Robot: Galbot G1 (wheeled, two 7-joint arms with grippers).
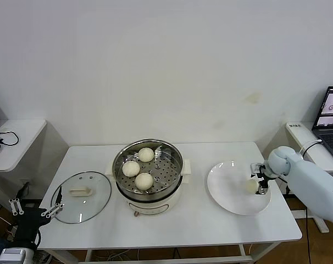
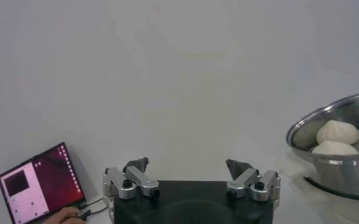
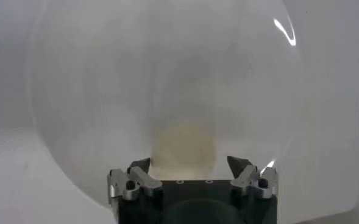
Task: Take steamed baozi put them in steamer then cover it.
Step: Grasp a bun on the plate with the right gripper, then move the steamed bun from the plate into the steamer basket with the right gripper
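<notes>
Three cream-white baozi point(image 1: 144, 180) lie on the steel tray of the steamer point(image 1: 161, 165) in the middle of the table. A fourth baozi point(image 1: 251, 186) lies on the white plate point(image 1: 227, 192) to its right. My right gripper point(image 1: 261, 185) is low over the plate, right next to that baozi. In the right wrist view the right gripper point(image 3: 188, 163) is open, with the baozi point(image 3: 182, 146) just ahead between its fingertips, not gripped. The glass cover point(image 1: 81, 196) lies flat on the table left of the steamer. My left gripper point(image 1: 51, 209) is parked, open, at the cover's front left edge.
The left wrist view shows the open left gripper point(image 2: 188, 164), the steamer's rim point(image 2: 344, 122) with two baozi point(image 2: 337, 131), and a laptop point(image 2: 36, 182) with a hand by it. Side tables stand on the left point(image 1: 12, 140) and the right, the right one bearing a laptop point(image 1: 331, 118).
</notes>
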